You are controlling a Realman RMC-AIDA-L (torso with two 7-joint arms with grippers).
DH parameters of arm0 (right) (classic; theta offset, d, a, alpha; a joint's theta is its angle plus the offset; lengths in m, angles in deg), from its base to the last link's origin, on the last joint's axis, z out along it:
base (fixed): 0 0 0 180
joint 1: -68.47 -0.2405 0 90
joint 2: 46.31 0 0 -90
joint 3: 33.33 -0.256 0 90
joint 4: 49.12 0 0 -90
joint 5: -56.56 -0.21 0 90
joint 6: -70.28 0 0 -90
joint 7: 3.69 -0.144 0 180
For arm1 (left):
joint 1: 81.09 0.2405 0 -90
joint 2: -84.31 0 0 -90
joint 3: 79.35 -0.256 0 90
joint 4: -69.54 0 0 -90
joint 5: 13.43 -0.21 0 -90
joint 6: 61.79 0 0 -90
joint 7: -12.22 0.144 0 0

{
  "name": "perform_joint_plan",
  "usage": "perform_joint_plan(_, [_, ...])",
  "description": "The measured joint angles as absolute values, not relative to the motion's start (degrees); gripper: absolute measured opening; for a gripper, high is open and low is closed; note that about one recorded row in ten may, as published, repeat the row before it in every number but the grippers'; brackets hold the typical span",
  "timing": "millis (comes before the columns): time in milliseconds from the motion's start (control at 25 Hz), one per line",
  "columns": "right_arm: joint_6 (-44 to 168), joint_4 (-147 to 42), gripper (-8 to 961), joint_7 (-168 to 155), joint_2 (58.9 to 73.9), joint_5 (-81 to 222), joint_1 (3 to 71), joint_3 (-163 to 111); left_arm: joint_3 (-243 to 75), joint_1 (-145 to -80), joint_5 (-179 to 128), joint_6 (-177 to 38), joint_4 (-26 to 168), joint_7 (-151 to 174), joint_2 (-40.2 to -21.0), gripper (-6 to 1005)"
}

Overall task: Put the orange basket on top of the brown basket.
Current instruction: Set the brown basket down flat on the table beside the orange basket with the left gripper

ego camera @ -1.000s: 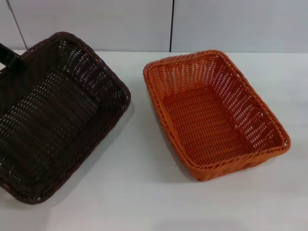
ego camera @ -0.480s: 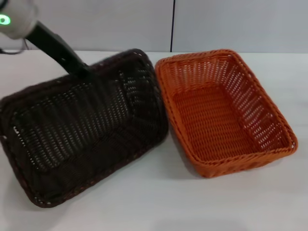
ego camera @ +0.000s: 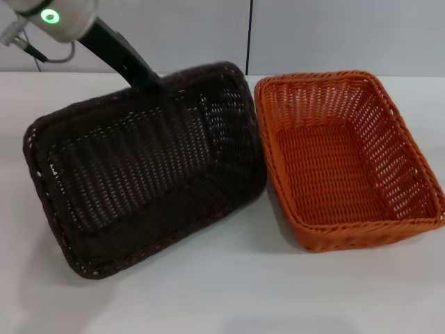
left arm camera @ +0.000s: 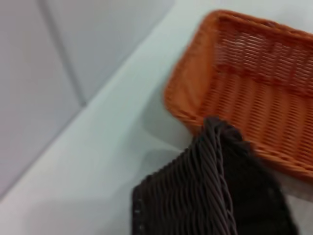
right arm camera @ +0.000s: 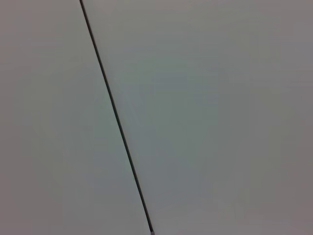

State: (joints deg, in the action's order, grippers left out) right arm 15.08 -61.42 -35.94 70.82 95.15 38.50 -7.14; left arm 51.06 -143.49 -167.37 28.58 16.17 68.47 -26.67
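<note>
White table (ego camera: 229,292), brown basket (ego camera: 139,174) tilted up on the left, its far rim clamped by the left gripper (ego camera: 149,76), orange basket (ego camera: 344,160) flat on the table just right of it, nearly touching, right gripper out of sight.

I see 2 woven baskets on my feed: the orange basket (ego camera: 348,156) is bright orange with an openwork lattice on its sides and a braided rim, while the brown basket (ego camera: 149,167) is a very dark, near-black brown in the same weave. The orange one sits on, and the brown one is held over, a plain white table (ego camera: 229,292), before pale grey wall panels (ego camera: 334,35) split by a thin dark seam.
</note>
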Motion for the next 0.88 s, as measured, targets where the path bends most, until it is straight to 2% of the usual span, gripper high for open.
perform_joint_plan(120, [15.08, -61.41, 717, -35.94, 70.89, 95.16, 38.68, -7.14, 51.66, -142.14, -167.34, 28.95, 13.93, 67.33, -25.13, 201])
perform_joint_plan(600, [15.64, -61.42, 717, -35.94, 70.90, 95.30, 38.23, -7.02, 54.94, -138.68, -163.38, 40.30, 4.94, 69.02, -20.91, 199])
perform_joint_plan(720, [16.28, -61.42, 716, -35.94, 70.89, 95.51, 37.96, -6.43, 55.07, -138.56, -161.74, 41.66, 5.05, 69.70, -19.80, 183])
perform_joint_plan(800, [16.50, -61.42, 716, -35.93, 70.89, 95.55, 37.85, -6.29, 55.35, -138.46, -158.84, 44.37, 5.86, 71.17, -18.18, 172])
perform_joint_plan(880, [16.54, -61.43, 716, -35.94, 70.87, 95.57, 37.86, -6.28, 55.45, -138.38, -158.10, 44.90, 5.95, 71.51, -17.86, 123])
